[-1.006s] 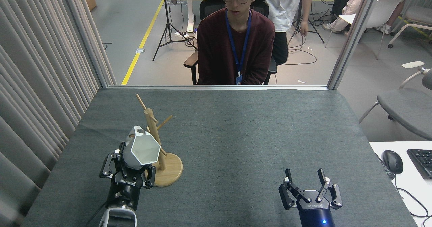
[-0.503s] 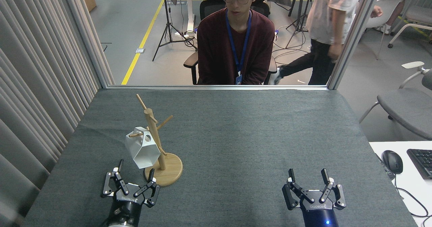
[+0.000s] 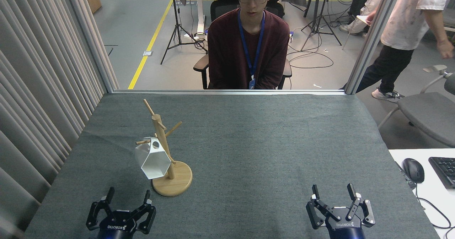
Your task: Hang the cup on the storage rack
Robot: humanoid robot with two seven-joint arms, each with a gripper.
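Your cup (image 3: 153, 162) hung on the rack (image 3: 167, 150), over on the left side of the gray surface (image 3: 270, 150). One thin peg (image 3: 143, 141) went through the tab at its rim. The cup tipped down, and its open mouth faced you. Its side rested against the post, and its low edge was just above the round base (image 3: 177, 182).

Your left gripper (image 3: 125, 205) sat low at the near edge, well apart from the cup. Its fingers were spread and held nothing. Your right gripper (image 3: 340, 200) was far over on the right. Its fingers were spread too, and they were empty.

I think the job looked done. But some things could go wrong from here.

- The peg was thin and the tab was small. A bump could make the cup slide off the peg.
- If you moved your left arm forward or up, it could hit the base. Then the rack could tip over, because it looked light.
- The cup hung on 1 side only. That weight could help the rack fall that way.

So keep both arms low and back. A person (image 3: 249, 47) sat behind the surface and did not reach in.
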